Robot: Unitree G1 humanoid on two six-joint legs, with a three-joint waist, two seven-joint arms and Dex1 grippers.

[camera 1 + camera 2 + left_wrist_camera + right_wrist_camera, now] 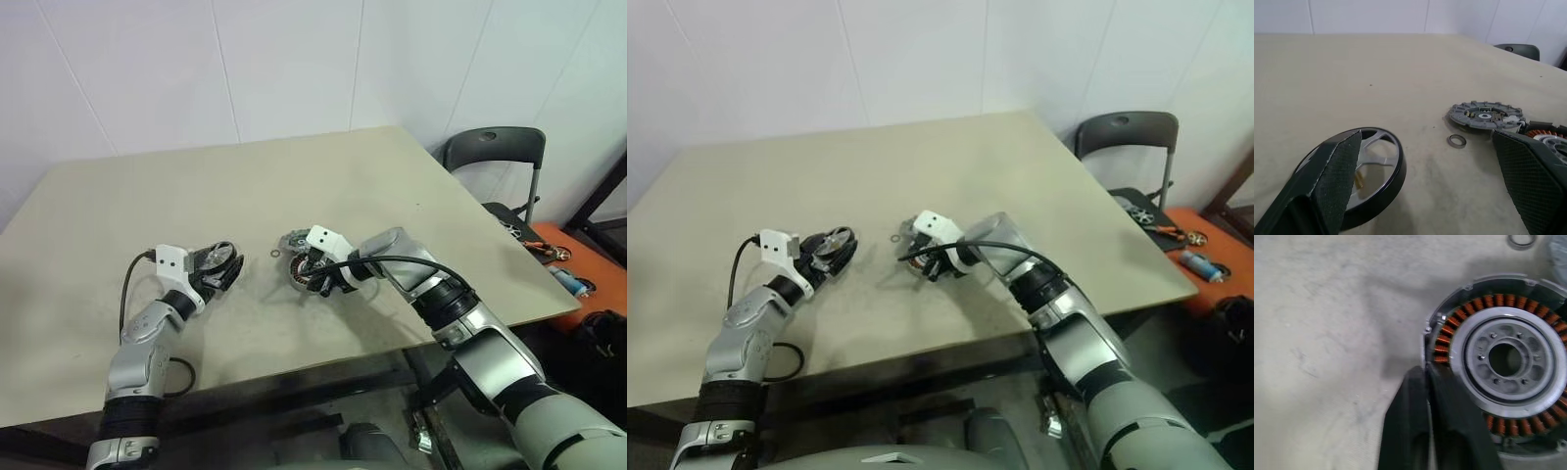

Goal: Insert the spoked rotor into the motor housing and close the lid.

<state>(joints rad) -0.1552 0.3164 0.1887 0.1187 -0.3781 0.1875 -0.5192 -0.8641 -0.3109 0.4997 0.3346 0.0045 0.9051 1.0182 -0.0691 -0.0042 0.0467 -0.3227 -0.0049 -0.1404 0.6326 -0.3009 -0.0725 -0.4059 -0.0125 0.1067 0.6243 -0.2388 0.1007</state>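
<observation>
The spoked rotor [1374, 166], a black ring with silvery spokes, rests on the table against the inner side of one finger of my left gripper [1425, 139]. That gripper's fingers stand wide open around it and do not pinch it. The motor housing [1508, 357], with copper windings and a silver centre, sits near the table's middle. My right gripper [1428, 377] reaches down onto its rim, with its two fingers nearly together astride the housing's wall. The lid [1484, 115], a notched grey disc, lies flat just behind the housing.
A small metal ring [1456, 141] lies loose on the table [196, 186] between rotor and lid. A dark chair [490, 152] stands off the table's right corner. An orange mat with tools [563, 259] lies beyond the right edge.
</observation>
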